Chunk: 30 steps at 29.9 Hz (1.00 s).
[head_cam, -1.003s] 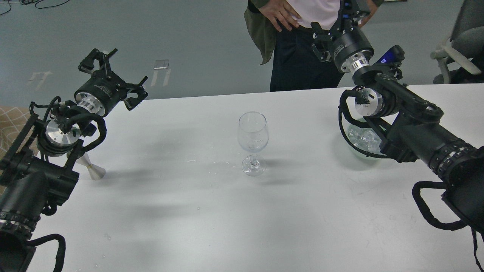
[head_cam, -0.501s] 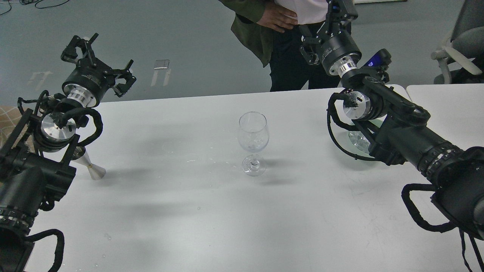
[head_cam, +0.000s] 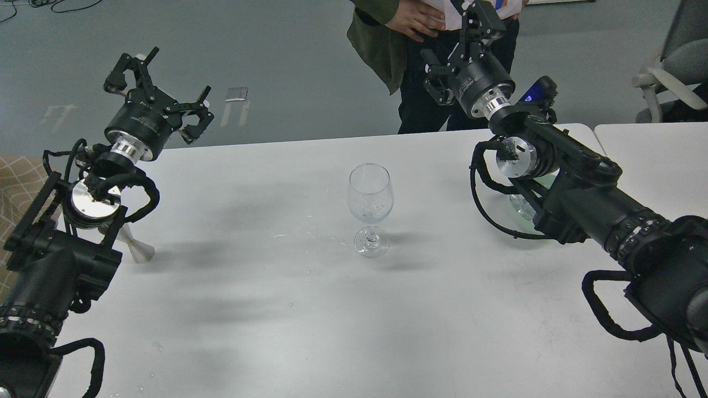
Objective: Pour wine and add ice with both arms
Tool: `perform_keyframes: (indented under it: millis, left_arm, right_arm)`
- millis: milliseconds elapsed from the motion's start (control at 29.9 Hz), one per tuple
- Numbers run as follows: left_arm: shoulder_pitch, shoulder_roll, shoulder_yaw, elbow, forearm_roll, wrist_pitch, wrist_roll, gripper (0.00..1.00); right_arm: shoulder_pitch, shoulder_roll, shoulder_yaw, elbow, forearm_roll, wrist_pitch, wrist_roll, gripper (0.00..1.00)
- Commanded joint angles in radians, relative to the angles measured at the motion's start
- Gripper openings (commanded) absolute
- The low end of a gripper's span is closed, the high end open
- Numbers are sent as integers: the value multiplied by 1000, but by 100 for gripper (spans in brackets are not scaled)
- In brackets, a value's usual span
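Observation:
An empty clear wine glass [head_cam: 369,210] stands upright at the middle of the white table [head_cam: 276,320]. The ice [head_cam: 520,206] is a glossy clear heap in a greenish bowl [head_cam: 548,180] at the right, mostly hidden behind my right arm. My left gripper [head_cam: 161,88] is open and empty, raised over the table's far left edge. My right gripper [head_cam: 454,48] is open and empty, raised beyond the table's far edge, above and left of the bowl. Both are well away from the glass.
A small silver cone-shaped measuring cup [head_cam: 134,247] stands under my left arm. A person [head_cam: 409,33] stands just behind the table's far edge, close to my right gripper. A second table [head_cam: 652,155] and a chair [head_cam: 675,66] are at the right.
My right arm has swung left and slightly down, now covering more of the ice bowl. My left gripper rose away from the table, then shifted a little right. The glass has not moved.

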<state>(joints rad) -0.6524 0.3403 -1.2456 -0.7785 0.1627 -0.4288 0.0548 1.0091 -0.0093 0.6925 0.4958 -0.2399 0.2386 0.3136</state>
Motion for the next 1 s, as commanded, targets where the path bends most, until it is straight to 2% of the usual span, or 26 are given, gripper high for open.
perform_keyframes:
  millis: [0, 201, 301, 368, 401, 501, 535, 969]
  left_arm:
    - [0, 0, -5, 13, -2, -22, -1, 99]
    - [-1, 6, 3, 18, 0, 1, -1, 98]
    - [2, 6, 0, 19, 0, -11, -4, 98]
    - [11, 8, 9, 18, 12, -37, -23, 99]
    - [26, 8, 11, 18, 17, -60, -32, 99]
    - [51, 8, 11, 16, 17, -60, -32, 99]
    - [53, 8, 11, 16, 17, -60, -30, 99]
    - [57, 26, -5, 7, 0, -60, -23, 99]
  right_arm:
    - [3, 0, 1, 0, 1, 28, -25, 100]
    - [12, 2, 4, -20, -1, -7, -15, 100]
    - [28, -3, 4, -25, 2, -7, -27, 100]
    - [34, -8, 2, -23, 5, 8, -41, 100]
    - [37, -11, 2, -25, 5, 37, -66, 100]
    - [43, -8, 2, -25, 13, 108, -158, 100]
    - [42, -9, 2, -25, 13, 114, -168, 100]
    - [57, -11, 4, -46, 11, 123, -168, 100]
